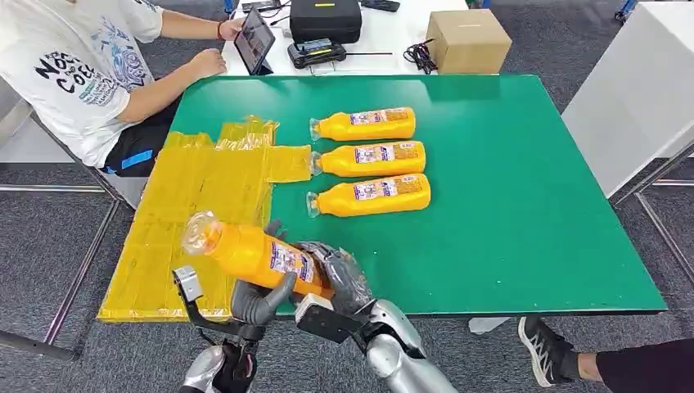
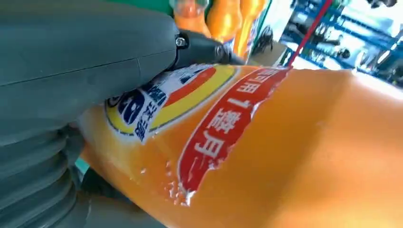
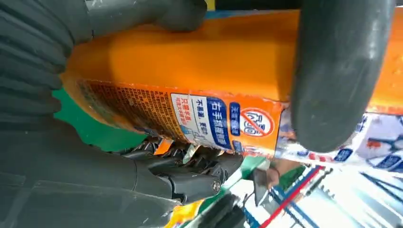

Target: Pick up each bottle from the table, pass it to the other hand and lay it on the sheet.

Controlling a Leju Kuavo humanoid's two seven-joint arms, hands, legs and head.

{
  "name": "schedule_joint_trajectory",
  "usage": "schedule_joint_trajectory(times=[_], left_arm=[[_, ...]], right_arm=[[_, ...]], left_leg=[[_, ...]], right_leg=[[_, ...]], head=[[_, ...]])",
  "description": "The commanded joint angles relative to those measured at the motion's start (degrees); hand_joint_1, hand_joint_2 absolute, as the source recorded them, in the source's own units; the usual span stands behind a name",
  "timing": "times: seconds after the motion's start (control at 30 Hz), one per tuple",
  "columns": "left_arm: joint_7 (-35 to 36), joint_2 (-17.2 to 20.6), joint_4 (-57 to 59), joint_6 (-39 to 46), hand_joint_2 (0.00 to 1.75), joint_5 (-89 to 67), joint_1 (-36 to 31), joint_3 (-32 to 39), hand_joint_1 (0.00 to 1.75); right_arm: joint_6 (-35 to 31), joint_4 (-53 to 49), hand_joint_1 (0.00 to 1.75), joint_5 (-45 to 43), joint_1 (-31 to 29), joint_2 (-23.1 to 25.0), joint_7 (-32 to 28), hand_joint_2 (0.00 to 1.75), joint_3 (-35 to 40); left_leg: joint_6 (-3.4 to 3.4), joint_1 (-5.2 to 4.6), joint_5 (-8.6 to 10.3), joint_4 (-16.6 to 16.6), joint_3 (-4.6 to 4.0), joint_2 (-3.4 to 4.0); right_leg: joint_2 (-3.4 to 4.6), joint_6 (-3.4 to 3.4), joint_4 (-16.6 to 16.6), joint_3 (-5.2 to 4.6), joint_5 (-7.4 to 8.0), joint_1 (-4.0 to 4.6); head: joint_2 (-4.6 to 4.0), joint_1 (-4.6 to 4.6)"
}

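An orange bottle (image 1: 245, 250) with a clear cap end hangs tilted over the table's front edge, above the near corner of the yellow sheet (image 1: 196, 196). My left hand (image 1: 255, 304) grips it from below and my right hand (image 1: 342, 278) wraps its base end. The left wrist view has my left hand (image 2: 71, 61) pressed on the bottle's label (image 2: 285, 156). From the right wrist, my right hand (image 3: 71, 156) closes round the bottle (image 3: 190, 52). Three more orange bottles (image 1: 364, 124) (image 1: 370, 159) (image 1: 370, 196) lie side by side on the green table (image 1: 507, 213).
A person (image 1: 82, 74) sits at the far left corner with a tablet (image 1: 254, 39). A black case (image 1: 325, 18) and a cardboard box (image 1: 468, 39) stand on the white table behind. Another white table (image 1: 638, 90) is to the right; a person's shoe (image 1: 544, 348) is near the front right.
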Motion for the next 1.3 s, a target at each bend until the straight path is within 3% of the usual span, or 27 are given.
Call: schedule_joint_trajectory(times=[0.03, 0.4, 0.43, 0.47, 0.53, 0.57, 0.73, 0.87, 1.0, 1.23, 1.3], left_arm=[[-1.3, -1.5, -0.4, 1.8, 1.75, -1.5, -4.9, -1.1, 1.75], [-2.3, -1.9, 0.3, 3.2, 1.75, -2.5, -5.8, -0.8, 1.75], [-2.5, -2.0, 0.5, 3.5, 1.75, -2.6, -5.9, -0.6, 1.75], [-2.6, -2.1, 0.3, 3.8, 1.75, -2.5, -5.8, -0.2, 1.75], [-3.5, -1.9, -0.5, 5.3, 1.75, -3.7, -5.4, 0.2, 1.75], [-3.6, -1.8, -0.7, 5.7, 1.75, -3.9, -5.3, 0.3, 1.75], [-7.1, -1.2, -4.2, 13.3, 1.75, -10.3, -3.7, 2.0, 1.75], [-9.1, -1.0, -3.5, 18.3, 1.75, -14.0, -5.1, 3.4, 1.75], [-9.3, -1.2, -2.8, 19.7, 1.75, -14.9, -5.7, 3.7, 1.75], [-15.6, 1.9, 3.9, 39.8, 1.75, -34.5, -13.2, 7.8, 1.75], [-15.6, 2.3, 4.9, 39.2, 1.75, -34.5, -14.1, 9.1, 1.75]], right_arm=[[3.5, 7.3, 1.75, 1.2, 1.0, -1.2, 0.8, 1.75, 5.2], [4.5, 9.1, 1.75, 1.1, 0.5, -1.1, 1.1, 1.75, 5.9], [3.8, 8.9, 1.62, 1.1, 0.7, -1.0, 1.4, 1.75, 5.6], [2.9, 8.5, 0.0, 1.0, 0.9, -0.7, 1.4, 1.75, 5.3], [0.6, 5.2, 0.0, -0.5, 2.7, 0.0, 1.0, 1.75, 3.1], [0.3, 4.2, 0.0, -0.6, 3.1, 0.0, 1.3, 0.0, 2.8], [-9.1, -14.3, 0.0, -4.5, 9.8, 1.0, 0.4, 0.0, -4.7], [-14.3, -25.8, 0.0, -5.1, 12.9, 1.2, -1.2, 0.0, -6.1], [-15.1, -26.8, 0.0, -6.4, 13.4, 1.4, -2.3, 0.0, -6.2], [-15.9, -30.0, 0.0, -12.0, 11.9, 0.3, -7.5, 0.0, -3.6], [-16.1, -30.2, 0.0, -12.2, 11.4, 0.4, -7.3, 0.0, -3.3]], left_leg=[[-0.07, 0.13, -0.07, 0.0, 0.2, -0.25], [-0.12, 0.17, -0.12, 0.0, 0.31, -0.3], [-0.09, 0.13, -0.07, 0.0, 0.23, -0.25], [-0.1, 0.13, -0.08, 0.0, 0.25, -0.26], [-0.1, 0.13, -0.08, 0.0, 0.22, -0.25], [-0.06, 0.08, -0.03, 0.0, 0.09, -0.19], [-0.1, 0.13, -0.17, 0.1, 0.16, -0.09], [-0.11, 0.1, -0.15, 0.1, 0.08, -0.08], [-0.1, 0.04, -0.1, 0.0, 0.08, -0.03], [-0.14, 0.09, -0.11, 0.0, 0.19, 0.03], [-0.11, 0.05, -0.05, 0.0, 0.12, 0.07]], right_leg=[[-0.28, -0.1, -0.1, 0.33, -0.12, 0.14], [-0.33, -0.15, -0.1, 0.47, -0.19, 0.18], [-0.27, -0.12, -0.1, 0.37, -0.13, 0.14], [-0.28, -0.12, -0.1, 0.39, -0.15, 0.14], [-0.28, -0.13, -0.1, 0.34, -0.16, 0.14], [-0.2, -0.09, -0.1, 0.18, -0.09, 0.09], [-0.13, -0.13, 0.0, 0.26, -0.18, 0.14], [-0.08, -0.13, 0.1, 0.17, -0.16, 0.11], [-0.02, -0.1, 0.0, 0.17, -0.07, 0.05], [0.03, -0.13, 0.0, 0.25, -0.06, 0.1], [0.07, -0.1, 0.0, 0.16, 0.0, 0.05]], head=[[0.0, 0.02], [0.0, 0.02], [0.0, 0.04], [0.0, 0.02], [0.0, 0.02], [0.0, 0.02], [0.0, 0.04], [0.0, 0.07], [0.0, 0.04], [0.0, 0.04], [0.0, 0.04]])
